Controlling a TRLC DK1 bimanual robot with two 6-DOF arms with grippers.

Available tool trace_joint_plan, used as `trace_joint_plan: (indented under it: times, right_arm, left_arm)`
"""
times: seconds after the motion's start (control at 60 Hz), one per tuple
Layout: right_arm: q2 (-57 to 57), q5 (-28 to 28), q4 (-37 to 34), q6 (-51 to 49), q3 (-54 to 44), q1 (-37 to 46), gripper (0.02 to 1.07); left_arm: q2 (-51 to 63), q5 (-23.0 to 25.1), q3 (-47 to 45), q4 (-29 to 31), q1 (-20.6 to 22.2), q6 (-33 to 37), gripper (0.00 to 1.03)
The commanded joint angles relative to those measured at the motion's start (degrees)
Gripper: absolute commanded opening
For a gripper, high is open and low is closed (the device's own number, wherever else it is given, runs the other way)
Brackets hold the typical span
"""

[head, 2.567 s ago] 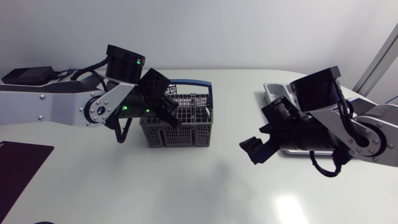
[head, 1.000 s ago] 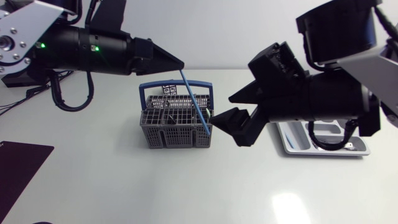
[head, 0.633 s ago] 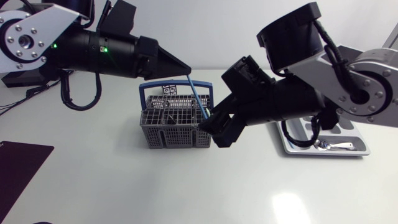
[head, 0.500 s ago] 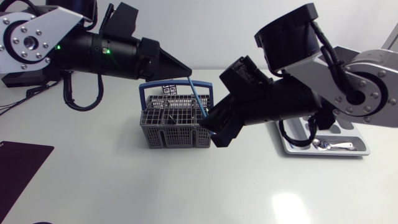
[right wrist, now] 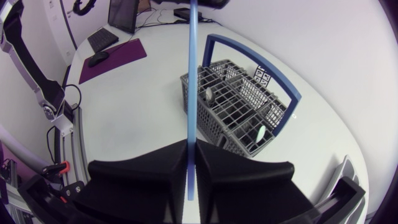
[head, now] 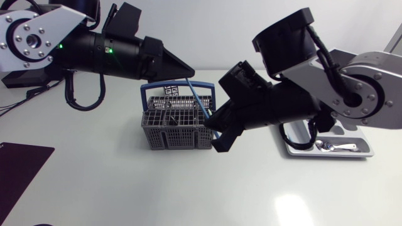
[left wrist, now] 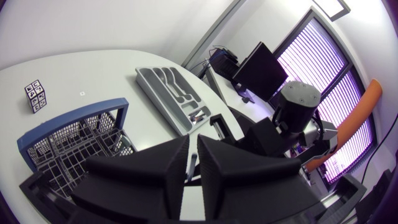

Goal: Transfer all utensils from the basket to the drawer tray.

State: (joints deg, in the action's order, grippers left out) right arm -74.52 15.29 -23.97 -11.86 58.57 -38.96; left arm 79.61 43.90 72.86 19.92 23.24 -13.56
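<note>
Left gripper: the left gripper [head: 184,68] is held in the air above the basket's far-right corner. Its fingers stand almost together around the top end of the blue utensil, which shows in the narrow slot between them in the left wrist view [left wrist: 193,138].
Right gripper: the right gripper [head: 217,130] sits just off the basket's right wall. In its own wrist view [right wrist: 191,144] the fingers are pressed in on the utensil's lower part from both sides.
Blue utensil: the blue utensil [head: 200,103] is a thin blue rod – its working end is hidden. It slants in the air from one gripper down to the other, over the basket's right side, gripped at both ends [right wrist: 192,81] [left wrist: 188,168].
Basket: the basket [head: 179,139] is grey wire with a blue handle and stands mid-table toward the far edge [left wrist: 74,118] [right wrist: 199,99]. Two pale rounded utensil ends [right wrist: 210,94] show among its compartments.
Drawer tray: the drawer tray [head: 326,154] is grey and lies near the table's right edge, well apart from the basket [left wrist: 152,87]. A spoon [head: 331,146] lies along its near side.
Other things: a small patterned cube [head: 169,92] sits just behind the basket – toward the far edge of the table [head: 125,188]. A dark purple mat [head: 16,166] lies at the left edge.
</note>
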Motion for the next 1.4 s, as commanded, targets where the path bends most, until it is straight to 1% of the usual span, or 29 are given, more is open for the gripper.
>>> trace_joint_plan:
  times: [0.0, 0.017, 0.033, 0.067, 0.167, 0.233, 0.35, 0.417, 0.533, 0.583, 0.65, 0.717, 0.833, 0.85, 0.883, 0.967, 1.05, 1.167, 1.217, 1.3, 1.383]
  right_arm:
    - [-0.45, 1.06, -1.61, -0.45, -0.12, -0.5, 0.08]
    - [-0.36, 1.06, -1.79, -0.54, -0.29, -0.5, 0.08]
    - [-0.19, 1.06, -2.05, -0.62, -0.38, -0.5, 0.08]
    - [0.25, 1.15, -2.4, -0.97, -0.73, -0.5, 0.08]
    - [1.31, 1.06, -3.02, -1.06, -1.7, -0.33, 0.08]
    - [2.1, 1.06, -3.54, -1.15, -2.32, 0.46, 0.08]
    - [4.38, 1.23, -4.42, -1.33, -3.28, 4.51, 0.08]
    - [5.88, 3.26, -4.69, -1.33, -3.9, 8.29, 0.08]
    - [7.02, 5.8, -4.95, -1.41, -4.6, 17.08, 0.08]
    - [7.02, 7.21, -4.95, -2.03, -4.86, 21.91, 0.08]
    - [6.58, 7.56, -4.6, -2.56, -5.04, 27.8, 0.08]
    - [5.18, 8.09, -3.98, -2.73, -4.69, 33.07, 0.08]
    - [0.87, 8.09, -3.28, -2.82, -3.19, 40.63, 0.08]
    - [-0.01, 8.09, -3.1, -2.82, -2.93, 41.77, 0.08]
    - [-1.86, 7.83, -2.75, -2.82, -2.49, 43.27, 0.08]
    - [-6.07, 6.95, -1.96, -2.56, -1.35, 46.08, 0.08]
    - [-10.29, 5.45, -1.52, -2.21, -0.21, 47.57, 0.08]
    - [-15.57, 3.17, -0.73, -1.85, 1.38, 49.16, 0.09]
    - [-17.76, 2.03, -0.73, -1.5, 2.25, 49.68, 0.09]
    - [-20.84, 1.67, -0.82, -0.97, 3.66, 50.47, 0.1]
    - [-23.65, 0.53, -0.73, -0.8, 4.63, 50.65, 0.1]
  left_arm:
    - [0.45, 0.66, 3.52, -0.24, -1.01, -1.38, 0.35]
    - [0.45, 0.66, 3.6, -0.24, -1.1, -1.38, 0.37]
    - [0.45, 0.66, 4.31, -0.24, -1.62, -1.55, 0.43]
    - [0.45, 0.66, 4.92, -0.24, -1.98, -1.73, 0.48]
    - [-0.42, 0.57, 6.33, -0.67, -3.65, -2.35, 0.56]
    - [-0.78, 0.57, 7.56, -0.94, -5.14, -2.79, 0.64]
    - [-1.48, 0.57, 9.58, -0.85, -8.92, -2.35, 0.66]
    - [-1.57, 0.57, 10.11, -0.5, -11.12, -0.76, 0.66]
    - [-1.92, 0.05, 9.84, 2.67, -13.31, 6.62, 0.66]
    - [-2.01, -1.36, 9.41, 4.77, -13.49, 10.93, 0.66]
    - [-2.09, -3.38, 8.53, 7.06, -13.31, 16.46, 0.66]
    - [-2.8, -7.16, 6.42, 8.38, -12.17, 23.05, 0.66]
    - [-3.85, -12.7, 3.25, 9.08, -9.45, 31.67, 0.66]
    - [-4.29, -15.07, 2.2, 9.34, -8.3, 34.57, 0.66]
    - [-4.64, -17.97, 0.88, 9.34, -6.55, 37.64, 0.66]
    - [-5.43, -23.07, -2.11, 9.34, -2.68, 43.8, 0.66]
    - [-5.52, -26.15, -3.95, 9.34, -0.13, 47.49, 0.66]
    - [-5.43, -31.24, -6.5, 9.34, 3.39, 54.96, 0.66]
    - [-5.43, -32.83, -7.73, 9.26, 4.44, 58.47, 0.66]
    - [-5.52, -34.93, -9.49, 9.17, 5.85, 63.31, 0.66]
    - [-5.43, -36.34, -10.55, 8.82, 6.81, 66.74, 0.66]
